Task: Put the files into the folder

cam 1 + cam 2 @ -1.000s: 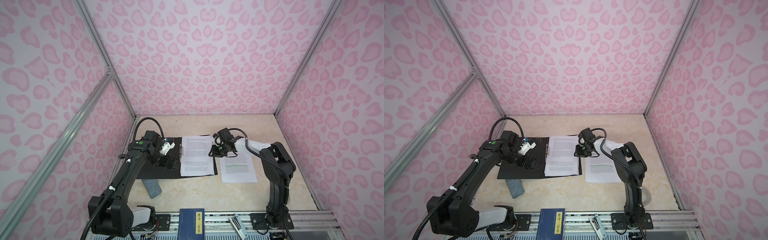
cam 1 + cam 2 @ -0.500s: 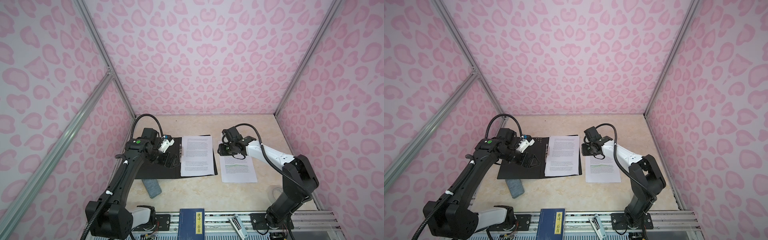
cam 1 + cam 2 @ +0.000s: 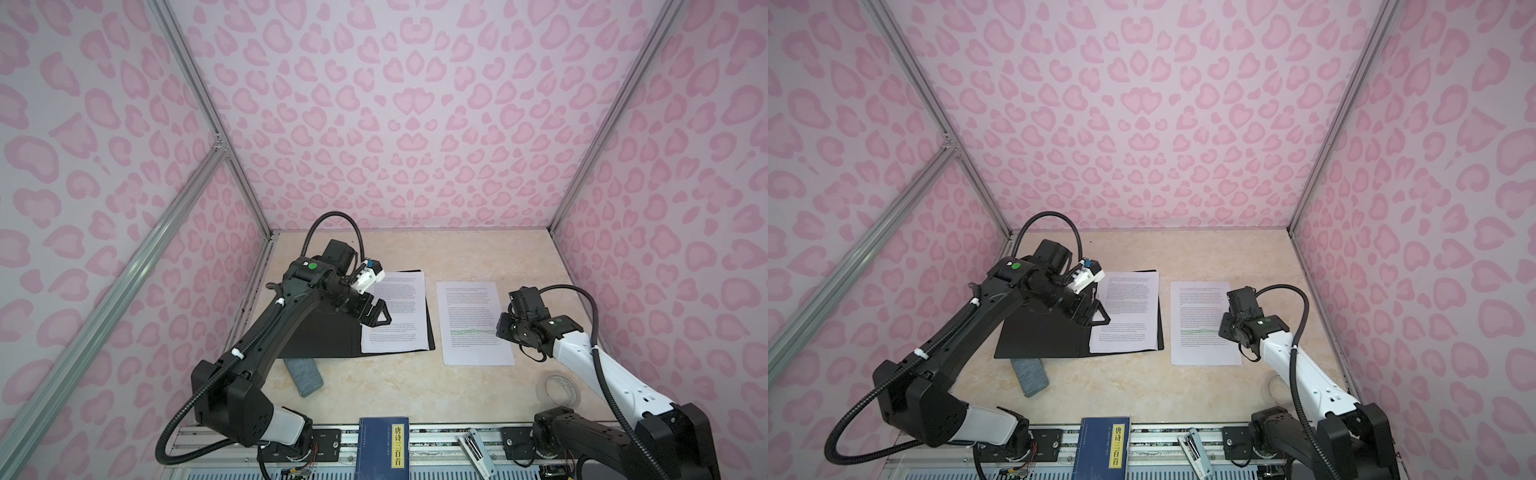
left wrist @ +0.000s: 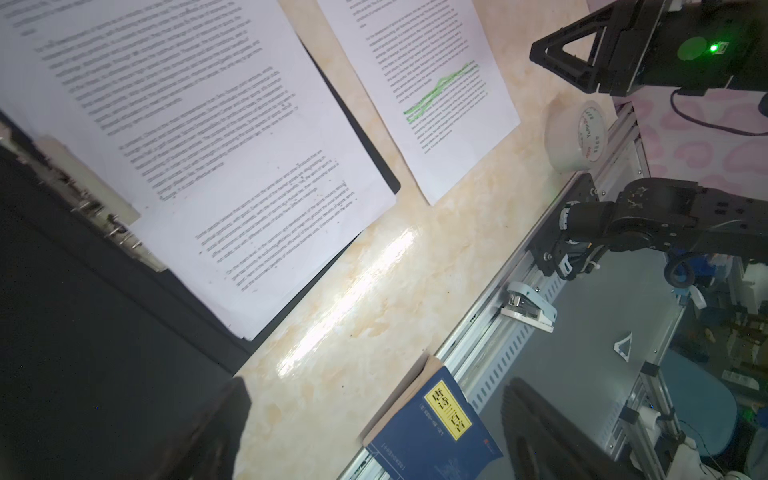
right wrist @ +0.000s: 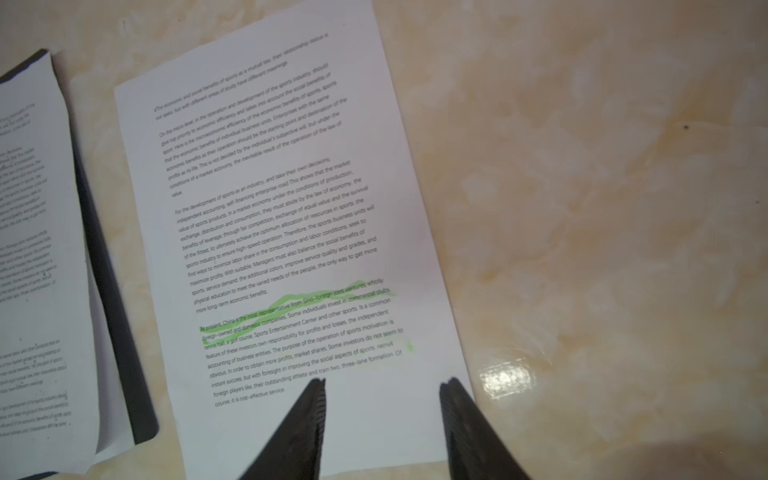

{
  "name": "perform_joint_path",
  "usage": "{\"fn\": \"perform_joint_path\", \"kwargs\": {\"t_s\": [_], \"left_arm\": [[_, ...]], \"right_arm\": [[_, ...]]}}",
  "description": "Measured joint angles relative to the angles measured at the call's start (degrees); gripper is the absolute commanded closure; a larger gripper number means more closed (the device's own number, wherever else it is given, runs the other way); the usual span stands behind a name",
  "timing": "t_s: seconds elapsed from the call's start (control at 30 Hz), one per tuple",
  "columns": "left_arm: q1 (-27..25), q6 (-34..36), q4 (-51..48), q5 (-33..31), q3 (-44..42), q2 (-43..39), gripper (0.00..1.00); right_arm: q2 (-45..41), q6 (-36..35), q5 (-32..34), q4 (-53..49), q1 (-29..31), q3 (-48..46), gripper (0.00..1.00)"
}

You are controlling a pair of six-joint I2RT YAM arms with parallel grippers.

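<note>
Since the folder point(image 3: 320, 336) lies open on the counter point(image 3: 415, 386) with pages point(image 3: 397, 332) on one half, I hold my left claw point(image 3: 379, 313) spread wide above it. My right claw point(image 5: 382, 384), jaws parted and empty, hovers over the loose sheet point(image 3: 473, 324) just beside the folder, ready to lift it.

Files point(image 3: 399, 332) lie on the folder point(image 3: 328, 340), another sheet point(image 3: 473, 316) to its right.

Left arm point(image 3: 282, 332): black with a white link near its base, green dot point(image 3: 312, 266) behind the left tool point(image 3: 376, 316), white clips point(image 3: 237, 353) on its ribbed cable point(image 3: 258, 328). Right arm point(image 3: 615, 374): white shell, black joints, a green light point(image 4: 713, 48), possibly an LED.
</note>
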Motion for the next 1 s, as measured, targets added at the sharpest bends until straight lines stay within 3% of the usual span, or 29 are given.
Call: {"fn": "perform_joint_path", "kwargs": {"t_s": [0.13, 0.33, 0.53, 1.0], "left_arm": [[-9.11, -3.54, 2.78, -1.29, 7.52, 9.94, 0.02], [-16.92, -7.52, 5.60, -3.37, 17.62, 24.63, 0.02], [-18.95, -11.43, 6.16, -4.98, 25.29, 36.50, 0.02], [-19.80, -15.72, 5.57, -5.33, 34.73, 48.06, 0.02]], "right_arm": [[-3.69, 0.33, -1.62, -0.04, -6.82, -2.97, 0.50], [-1.38, -0.28, -7.48, 0.55, -13.00, -3.98, 0.49], [2.78, -2.03, -11.21, 1.73, -16.87, -3.21, 0.49], [15.10, -6.95, -15.91, 2.89, -20.37, 0.81, 0.47]]}}
